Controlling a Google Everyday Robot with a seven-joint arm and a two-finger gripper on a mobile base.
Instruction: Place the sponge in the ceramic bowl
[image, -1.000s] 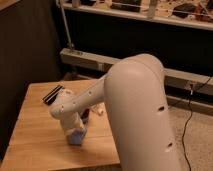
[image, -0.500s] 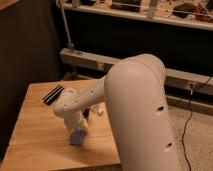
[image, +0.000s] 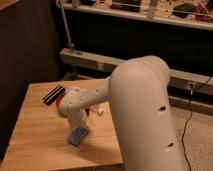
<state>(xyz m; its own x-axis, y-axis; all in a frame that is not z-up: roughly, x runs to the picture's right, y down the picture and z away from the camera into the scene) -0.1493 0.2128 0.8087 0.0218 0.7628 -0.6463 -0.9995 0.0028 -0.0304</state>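
We are seeing only a slight shift: the gripper (image: 78, 128) is edging rightward, low over the table (image: 35, 127). Whether it is gripping the sponge, we cannot tell. The ceramic bowl (image: 59, 99) is hiding behind the wrist, so the sponge is staying outside it.

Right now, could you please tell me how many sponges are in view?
1: the sponge is by the gripper, at the table's front middle; the arm may hide others.
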